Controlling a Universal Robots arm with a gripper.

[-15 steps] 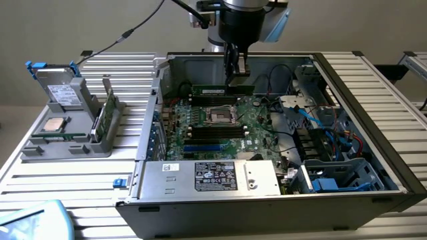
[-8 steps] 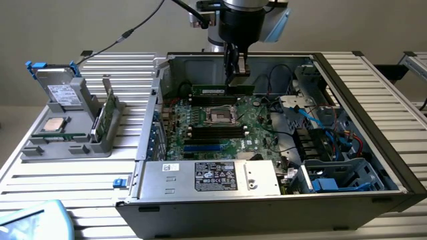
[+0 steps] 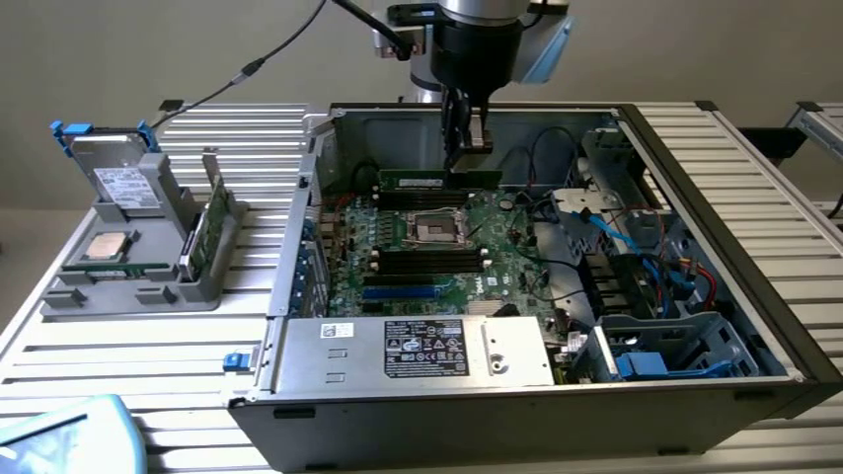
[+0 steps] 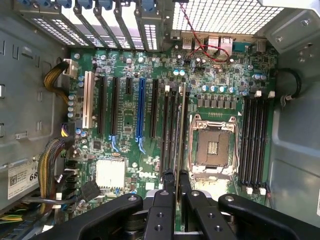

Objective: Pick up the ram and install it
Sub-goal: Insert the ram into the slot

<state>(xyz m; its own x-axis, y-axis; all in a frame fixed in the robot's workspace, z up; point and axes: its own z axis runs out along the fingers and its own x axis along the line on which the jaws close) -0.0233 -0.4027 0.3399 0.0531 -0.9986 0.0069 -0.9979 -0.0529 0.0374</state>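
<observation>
The tool (image 3: pixel 464 160) pinched the ram (image 3: pixel 439 180) by its top edge. The stick hung straight beneath it (edge-on from the wrist), just beside the processor socket (image 3: pixel 435 229), with its long axis parallel to the memory slots (image 3: pixel 419 197) flanking that socket.

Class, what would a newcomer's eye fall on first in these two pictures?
The black pincer grips the green ram on edge over the motherboard inside the open computer case. Nearby, the empty processor socket sits mid-board. On the exterior view's left, a grey holder carries spare parts.
</observation>
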